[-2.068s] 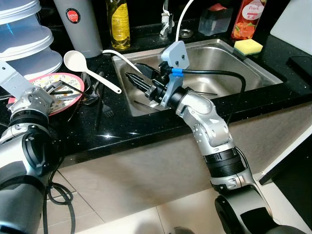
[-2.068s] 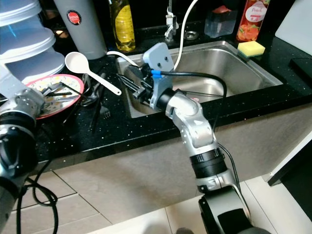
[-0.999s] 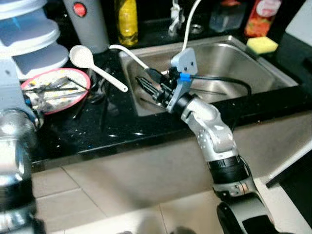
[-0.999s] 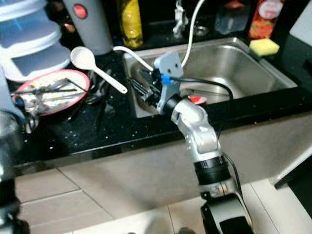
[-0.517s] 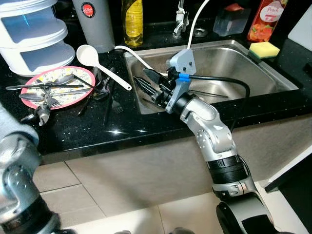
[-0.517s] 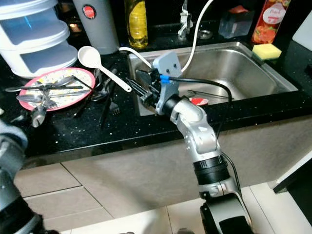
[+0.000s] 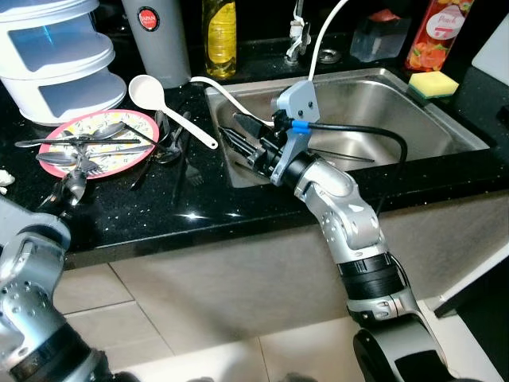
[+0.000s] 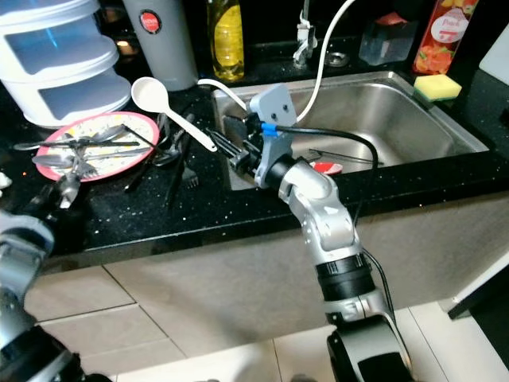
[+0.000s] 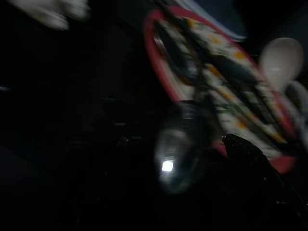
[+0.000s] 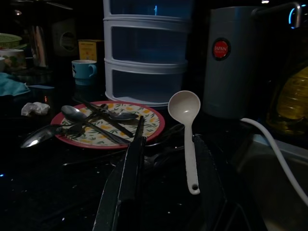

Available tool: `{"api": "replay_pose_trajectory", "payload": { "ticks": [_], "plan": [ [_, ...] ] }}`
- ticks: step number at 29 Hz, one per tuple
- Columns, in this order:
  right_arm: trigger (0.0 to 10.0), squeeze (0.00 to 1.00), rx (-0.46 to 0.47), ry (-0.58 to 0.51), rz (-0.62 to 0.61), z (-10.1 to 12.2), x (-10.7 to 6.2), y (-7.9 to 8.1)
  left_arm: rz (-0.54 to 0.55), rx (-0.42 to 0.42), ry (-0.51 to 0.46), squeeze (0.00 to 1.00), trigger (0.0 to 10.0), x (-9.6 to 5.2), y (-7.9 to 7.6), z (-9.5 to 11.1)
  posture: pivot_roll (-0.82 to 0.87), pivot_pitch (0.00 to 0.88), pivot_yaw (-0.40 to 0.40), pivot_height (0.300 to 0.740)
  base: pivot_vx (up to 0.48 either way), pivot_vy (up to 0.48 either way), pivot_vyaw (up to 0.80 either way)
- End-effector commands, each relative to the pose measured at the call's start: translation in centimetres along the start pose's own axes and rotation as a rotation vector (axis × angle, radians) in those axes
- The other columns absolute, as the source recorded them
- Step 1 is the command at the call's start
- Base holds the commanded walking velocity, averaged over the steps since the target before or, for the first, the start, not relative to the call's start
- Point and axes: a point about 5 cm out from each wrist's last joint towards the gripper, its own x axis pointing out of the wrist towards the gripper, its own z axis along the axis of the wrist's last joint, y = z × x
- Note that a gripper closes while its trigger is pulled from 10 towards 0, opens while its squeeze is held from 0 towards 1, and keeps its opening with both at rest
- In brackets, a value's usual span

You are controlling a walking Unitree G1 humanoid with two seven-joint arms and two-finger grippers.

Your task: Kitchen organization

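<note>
Left eye view: the black speckled surface point(image 7: 199, 208) carries my steel sink point(image 7: 398, 111), a white stack of drawers point(image 7: 56, 56), and a grey flask point(image 7: 157, 40) whose red badge reads "JAPAN". A red-rimmed patterned plate point(image 7: 87, 143) holds crossed spoons point(image 7: 75, 155); a white ladle point(image 7: 159, 99) lies beside it. My right fingers point(image 7: 242, 139) hover parted at the sink's near corner. My left fingers point(image 9: 240, 149) are too dark: I cannot tell.

I see the plate point(image 7: 79, 147) of cutlery at the counter's left, the drawer unit point(image 7: 56, 60) behind it, the ladle point(image 7: 163, 103) to its right, then the sink point(image 7: 413, 107); my right gripper point(image 7: 238, 142) hangs over the sink's left edge.
</note>
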Motion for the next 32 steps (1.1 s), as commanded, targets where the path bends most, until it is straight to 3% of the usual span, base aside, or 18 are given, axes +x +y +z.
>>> {"api": "replay_pose_trajectory", "payload": {
  "ticks": [1,7,9,10,11,12,19,23,27,28,30,31,32],
  "plan": [
    [10.0,0.0,0.012,-0.005,0.01,0.1,0.2,0.2,0.0,-0.056,0.12,0.0,10.0,1.0,1.1,-1.6,0.04,0.041,0.007,0.74,0.0,0.0,0.0],
    [10.0,0.0,0.017,-0.008,0.014,0.1,0.2,0.3,-0.049,-0.119,0.143,0.0,10.0,1.9,0.7,-1.5,0.04,0.045,0.003,0.74,0.0,0.0,0.0],
    [10.0,0.0,0.019,-0.009,0.015,0.1,0.2,0.3,-0.058,-0.137,0.147,0.0,9.4,2.1,0.6,-1.4,0.04,0.046,0.002,0.74,0.0,0.0,0.0],
    [10.0,0.0,0.02,-0.009,0.015,0.1,0.2,0.3,-0.066,-0.155,0.152,0.0,6.5,2.3,0.5,-1.5,0.04,0.046,0.0,0.74,0.0,0.0,0.0],
    [10.0,0.0,0.02,-0.009,0.015,0.1,0.2,0.3,-0.066,-0.155,0.152,0.0,6.5,2.3,0.5,-1.5,0.04,0.046,0.0,0.74,0.0,0.0,0.0],
    [10.0,0.0,0.022,-0.01,0.016,0.1,0.2,0.3,-0.076,-0.164,0.153,0.0,0.0,2.1,0.4,-1.6,0.05,0.047,-0.006,0.74,0.0,0.0,0.0],
    [10.0,0.0,0.026,-0.009,0.039,0.2,0.8,0.3,-0.088,-0.193,0.125,0.0,0.0,1.1,0.1,-2.4,0.08,0.045,-0.036,0.74,0.0,0.0,0.0],
    [10.0,0.0,0.024,-0.015,0.047,0.4,1.2,0.3,-0.15,-0.177,0.115,0.0,0.0,0.0,-1.5,-3.2,0.07,0.043,-0.04,0.74,0.0,0.0,0.0],
    [10.0,0.0,0.02,-0.014,0.047,0.4,1.2,0.3,-0.169,-0.075,0.094,0.0,0.0,-0.7,-3.2,-3.8,0.07,0.04,-0.039,0.74,0.0,0.0,0.0],
    [10.0,0.0,0.016,-0.012,0.041,0.4,1.1,0.1,-0.168,0.023,0.034,0.0,5.5,-0.9,-4.4,-3.6,0.06,0.037,-0.037,0.74,0.0,0.0,0.0],
    [10.0,0.0,0.014,-0.011,0.036,0.4,1.0,-0.1,-0.162,0.089,-0.011,0.0,5.5,-1.1,-5.0,-3.3,0.06,0.037,-0.037,0.74,0.0,0.0,0.0],
    [10.0,0.0,0.013,-0.011,0.033,0.4,1.0,-0.1,-0.171,0.119,-0.031,0.0,10.0,-1.2,-5.5,-3.1,0.05,0.034,-0.034,0.74,0.0,0.0,0.0],
    [10.0,0.0,0.013,-0.011,0.033,0.4,1.0,-0.1,-0.171,0.119,-0.031,0.0,10.0,-1.2,-5.5,-3.1,0.05,0.034,-0.034,0.74,0.0,0.0,0.0]
  ]
}}
